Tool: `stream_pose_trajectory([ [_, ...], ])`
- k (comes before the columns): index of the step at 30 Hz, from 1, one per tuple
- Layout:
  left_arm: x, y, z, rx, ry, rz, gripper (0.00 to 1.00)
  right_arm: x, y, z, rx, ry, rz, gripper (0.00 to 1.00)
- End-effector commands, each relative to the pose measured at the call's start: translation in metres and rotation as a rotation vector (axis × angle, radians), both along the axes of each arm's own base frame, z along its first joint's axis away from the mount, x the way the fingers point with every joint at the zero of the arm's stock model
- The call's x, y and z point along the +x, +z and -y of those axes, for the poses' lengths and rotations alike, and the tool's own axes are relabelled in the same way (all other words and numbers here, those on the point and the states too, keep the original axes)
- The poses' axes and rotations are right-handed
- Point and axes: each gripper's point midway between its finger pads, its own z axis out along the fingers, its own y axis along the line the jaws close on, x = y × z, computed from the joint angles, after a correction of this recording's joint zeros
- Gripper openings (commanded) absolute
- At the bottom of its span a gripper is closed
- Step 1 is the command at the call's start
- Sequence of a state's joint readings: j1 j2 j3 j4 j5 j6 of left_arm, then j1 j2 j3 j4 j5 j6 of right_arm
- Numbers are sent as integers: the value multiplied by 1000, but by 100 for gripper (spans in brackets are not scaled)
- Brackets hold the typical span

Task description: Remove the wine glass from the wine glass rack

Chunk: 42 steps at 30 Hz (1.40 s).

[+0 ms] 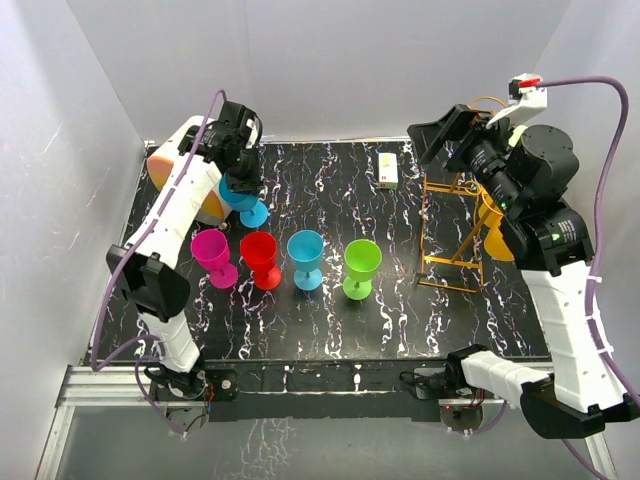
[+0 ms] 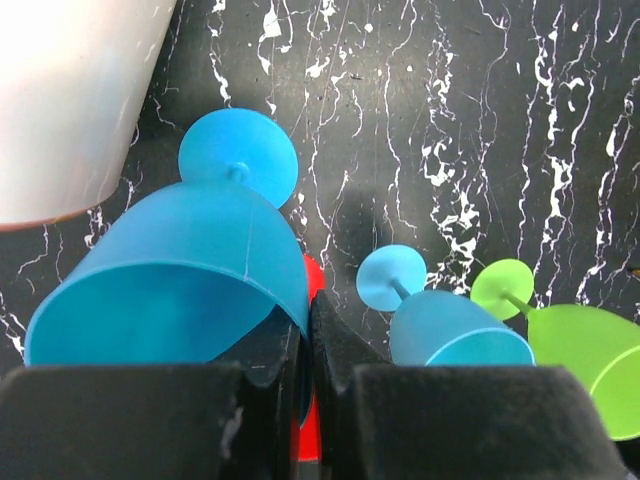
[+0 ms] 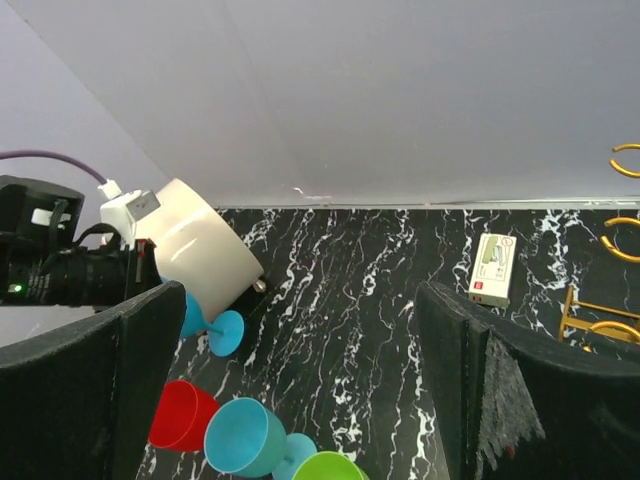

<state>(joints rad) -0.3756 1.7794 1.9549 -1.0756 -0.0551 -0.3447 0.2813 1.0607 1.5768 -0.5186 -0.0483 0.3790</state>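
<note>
The wine glass rack (image 1: 447, 232) is a thin orange-gold wire frame at the table's right; its curled loops (image 3: 625, 160) show in the right wrist view. An orange wine glass (image 1: 494, 228) hangs on its right side, partly hidden by my right arm. My right gripper (image 1: 440, 140) (image 3: 300, 300) is open and empty, raised above the rack's far left. My left gripper (image 1: 243, 182) (image 2: 305, 350) is shut on the rim of a blue wine glass (image 1: 238, 195) (image 2: 180, 280), held tilted at the far left. I cannot tell if its base (image 2: 238, 155) touches the table.
A magenta glass (image 1: 212, 255), a red glass (image 1: 260, 258), a second blue glass (image 1: 305, 255) and a green glass (image 1: 360, 265) stand in a row mid-table. A cream-and-orange drum (image 1: 160, 160) (image 3: 205, 250) lies behind my left arm. A small white box (image 1: 388, 170) sits at the back.
</note>
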Motion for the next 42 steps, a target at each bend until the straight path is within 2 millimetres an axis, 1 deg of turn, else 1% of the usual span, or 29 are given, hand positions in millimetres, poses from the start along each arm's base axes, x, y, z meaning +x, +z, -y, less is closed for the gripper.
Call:
stream_pose_trajectory([
  [1,-6,-12,-2,51,34,-79,0,-16,16,15,-51,-50,-7,98],
  [3,-13,-23,-1,74,13,-122,0,-16,29,20,-32,-81,7,98],
  [4,-15,-27,-2,81,12,-140,0,-17,40,22,-16,-89,7,98],
  [5,-17,-29,-3,92,20,-149,0,-21,55,25,11,-102,21,98],
  [8,-18,-32,-8,112,40,-121,0,-26,68,19,28,-65,50,98],
  [10,-17,-29,-11,118,58,-98,0,-33,73,14,44,-29,81,98],
  [11,-18,-31,-12,120,62,-94,0,-40,76,14,53,-14,101,98],
  [13,-19,-34,-11,109,59,-98,0,-46,77,14,71,-7,102,98],
  [16,-19,-41,-8,102,44,-98,0,-54,72,24,141,-61,73,98],
  [19,-14,-40,-6,96,30,-71,0,-61,69,35,216,-115,39,98],
  [21,-9,-39,-4,91,14,-52,0,-65,69,38,249,-132,24,98],
  [24,-3,-41,-2,107,-13,-58,0,-70,75,35,226,-105,25,98],
  [26,0,-44,-5,131,-15,-57,0,-75,76,39,190,-116,23,98],
  [28,1,-52,-7,150,-27,-53,0,-86,79,46,199,-135,51,98],
  [29,0,-56,-9,160,-29,-61,0,-96,84,50,206,-139,89,98],
  [32,-4,-66,-13,183,-24,-92,0,-125,98,54,228,-99,217,98],
  [34,-7,-70,-14,180,-27,-88,0,-135,101,53,225,-76,247,98],
  [36,-9,-75,-13,168,-37,-87,0,-133,95,48,198,-60,207,98],
  [37,-11,-77,-12,164,-40,-92,1,-126,89,45,177,-52,174,98],
  [38,-12,-79,-11,159,-43,-99,1,-125,84,42,158,-39,147,98],
  [40,-11,-81,-10,152,-46,-98,2,-119,74,35,119,-12,110,98],
  [42,-10,-81,-9,149,-46,-90,4,-114,64,32,81,-3,79,98],
])
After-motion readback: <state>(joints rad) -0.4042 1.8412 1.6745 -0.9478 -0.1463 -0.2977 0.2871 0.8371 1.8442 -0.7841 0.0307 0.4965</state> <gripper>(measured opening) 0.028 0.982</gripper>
